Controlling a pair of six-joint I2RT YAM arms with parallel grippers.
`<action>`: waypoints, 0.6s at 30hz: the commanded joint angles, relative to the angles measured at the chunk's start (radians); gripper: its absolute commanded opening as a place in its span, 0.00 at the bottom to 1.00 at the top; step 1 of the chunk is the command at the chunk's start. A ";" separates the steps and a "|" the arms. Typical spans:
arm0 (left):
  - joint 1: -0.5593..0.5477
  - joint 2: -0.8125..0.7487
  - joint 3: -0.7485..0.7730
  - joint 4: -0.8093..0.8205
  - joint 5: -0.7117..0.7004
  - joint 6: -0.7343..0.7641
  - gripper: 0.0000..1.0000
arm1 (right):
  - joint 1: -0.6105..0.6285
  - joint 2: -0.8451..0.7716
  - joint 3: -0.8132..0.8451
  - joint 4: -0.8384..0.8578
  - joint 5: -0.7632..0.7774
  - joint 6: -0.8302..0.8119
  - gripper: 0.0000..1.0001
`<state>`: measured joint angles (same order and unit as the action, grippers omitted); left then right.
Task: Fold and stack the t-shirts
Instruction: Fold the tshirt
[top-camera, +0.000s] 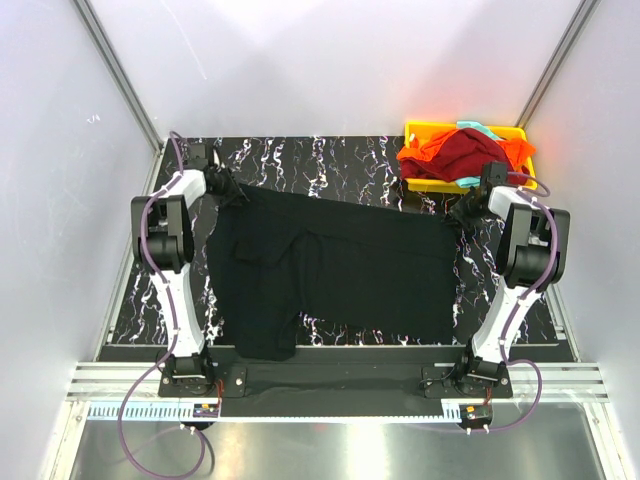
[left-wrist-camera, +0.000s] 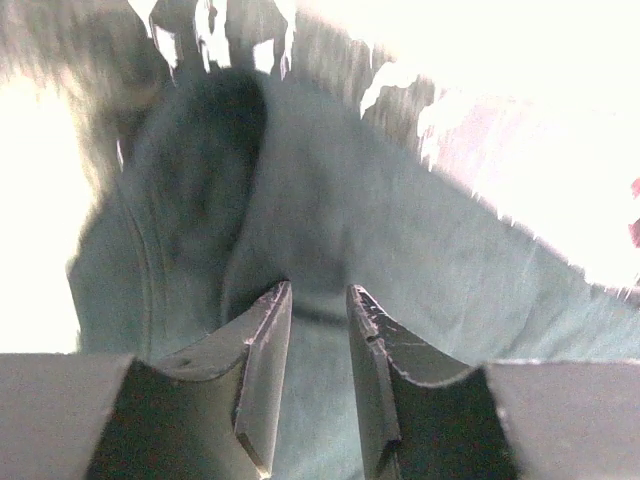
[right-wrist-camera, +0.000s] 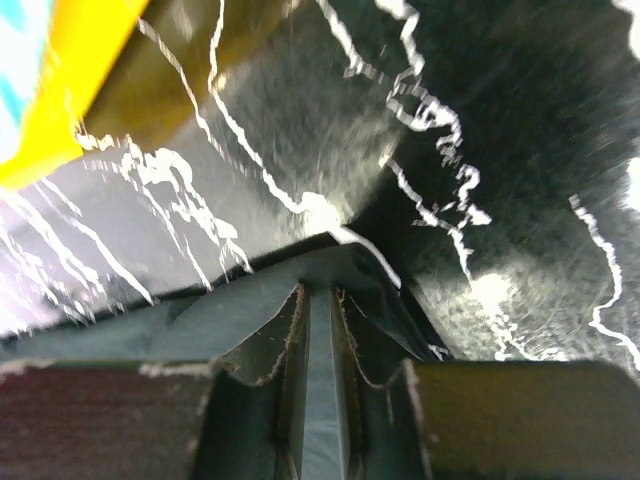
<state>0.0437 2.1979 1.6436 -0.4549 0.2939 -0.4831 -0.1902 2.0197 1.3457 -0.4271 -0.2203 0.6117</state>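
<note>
Quick status, both arms are on the black tee (top-camera: 340, 270) rn. It's lying mostly flat on the marbled black table (top-camera: 330, 160), roughly in the middle. One sleeve/side is folded over on the left half, and a bit hangs towards the near edge.

Left gripper (top-camera: 228, 190) is at the shirt's far-left corner. In the left wrist cam the gripper (left-wrist-camera: 318, 295) has its jaws only partway closed, w/ a bunched lump of the tee's fabric (left-wrist-camera: 400, 230) filling the gap between the fingers (left-wrist-camera: 262, 340), so it's pinching cloth.

Right gripper (top-camera: 462, 218) is at the far-right corner, just in front of the yellow tray (top-camera: 428, 127). In the right wrist cam the gripper (right-wrist-camera: 320, 295) is nearly closed, w/ a thin fold of the tee (right-wrist-camera: 220, 310) clamped between the pads. The corner looks raised a bit off the table (right-wrist-camera: 500, 150), and the tray (right-wrist-camera: 60, 90) shows top left of that view.

From the top cam the tee's far edge runs pretty much straight from one gripper to the other.

The other tees are piled unfolded in the tray at the far right. The dark red one (top-camera: 472, 152) is on top, the orange one (top-camera: 425, 160) spills over the sides, and a bit of teal (top-camera: 478, 127) pokes out at the back.
</note>
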 joint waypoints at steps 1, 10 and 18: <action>0.013 0.081 0.079 0.050 0.036 -0.012 0.36 | -0.003 0.019 0.000 0.057 0.133 0.062 0.21; 0.012 0.074 0.197 0.015 0.067 -0.012 0.49 | -0.008 0.048 0.102 -0.053 0.245 -0.032 0.28; 0.004 -0.333 -0.103 -0.014 -0.084 0.026 0.66 | -0.005 -0.104 0.152 -0.260 0.246 -0.133 0.70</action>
<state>0.0494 2.0979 1.6150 -0.4744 0.2955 -0.4797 -0.1909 2.0277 1.4734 -0.5743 -0.0238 0.5354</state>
